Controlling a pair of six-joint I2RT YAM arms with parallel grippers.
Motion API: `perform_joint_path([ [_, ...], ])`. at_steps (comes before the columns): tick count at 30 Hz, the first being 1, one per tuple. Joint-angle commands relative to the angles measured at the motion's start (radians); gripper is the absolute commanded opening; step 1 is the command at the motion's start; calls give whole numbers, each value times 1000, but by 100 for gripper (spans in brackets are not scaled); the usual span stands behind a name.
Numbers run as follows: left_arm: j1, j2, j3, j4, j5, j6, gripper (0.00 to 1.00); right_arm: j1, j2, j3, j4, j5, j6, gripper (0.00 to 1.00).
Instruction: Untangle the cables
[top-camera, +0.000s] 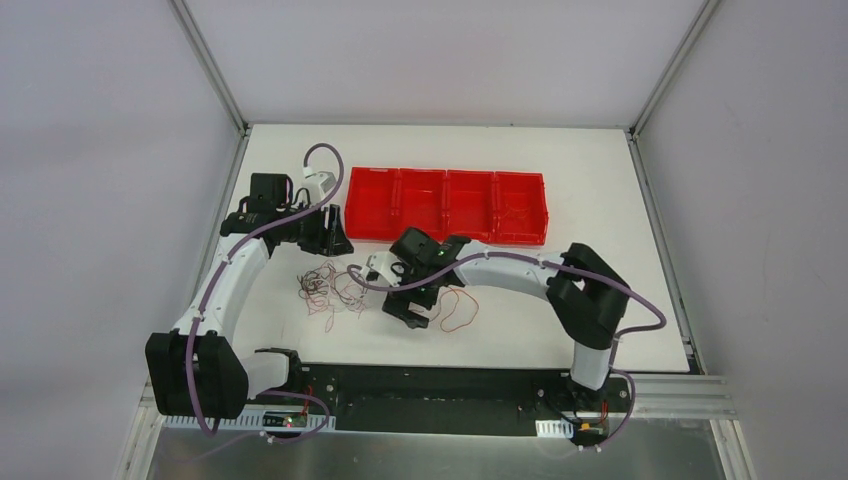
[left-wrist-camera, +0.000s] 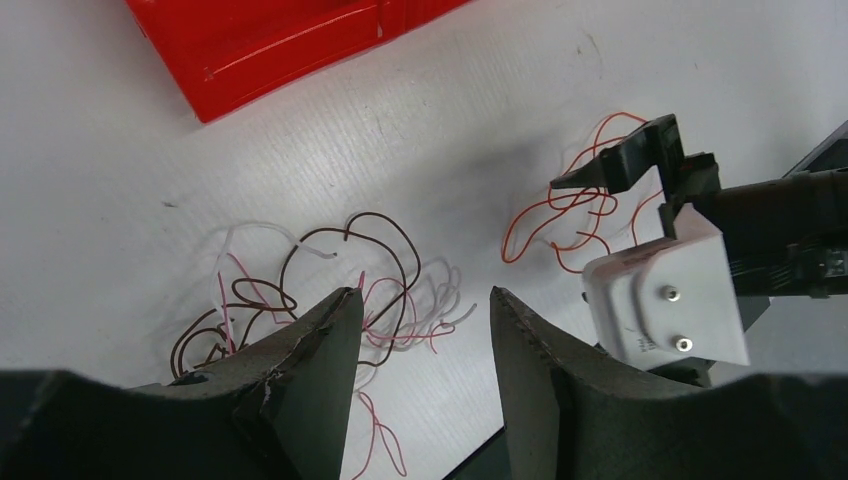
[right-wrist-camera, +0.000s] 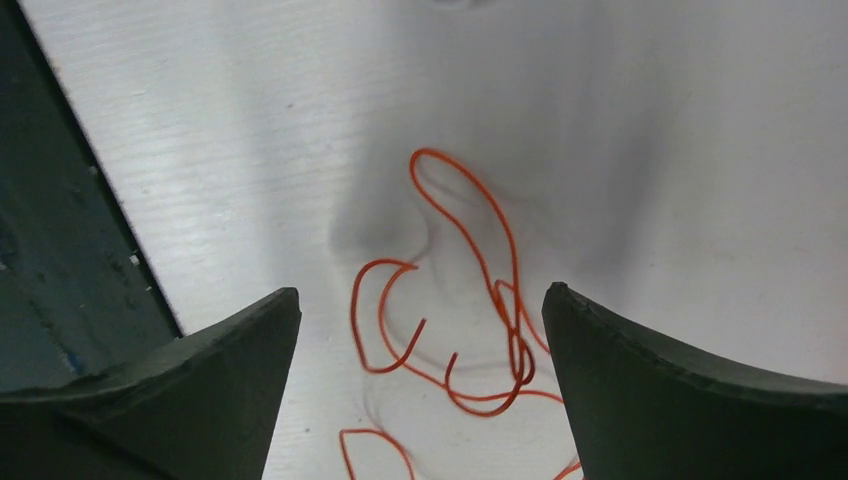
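A small tangle of dark, pink and white cables (top-camera: 325, 288) lies on the white table left of centre; it also shows in the left wrist view (left-wrist-camera: 330, 290). A separate red cable (top-camera: 458, 308) lies in loose loops to its right, seen in the right wrist view (right-wrist-camera: 470, 300) and the left wrist view (left-wrist-camera: 570, 215). My left gripper (top-camera: 335, 232) is open and empty, above and behind the tangle. My right gripper (top-camera: 418, 312) is open and empty, hovering over the red cable, whose loops lie between its fingers (right-wrist-camera: 640, 380) without touching them.
A red tray (top-camera: 445, 205) with several compartments stands behind both grippers. The dark base rail (top-camera: 430, 395) runs along the near edge of the table. The enclosure walls close in left and right.
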Motion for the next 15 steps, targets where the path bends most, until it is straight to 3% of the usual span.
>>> perform_joint_path([
  [1,-7,-14,-7,16,-13,-10,51,2,63,74,39,75,-49,89],
  [3,-7,-18,-10,18,-16,-7,51,1,85,77,40,110,-57,70],
  [8,-5,-33,-26,20,-24,-1,51,-10,48,52,24,104,-69,34],
  [11,-5,-40,-29,21,-26,-2,51,-28,-4,54,-11,102,-80,5],
  [12,-5,-42,-29,21,-26,-3,51,-41,-28,63,-26,97,-81,0],
  [15,-6,-50,-31,21,-21,-4,51,-105,-111,121,-92,39,-63,0],
])
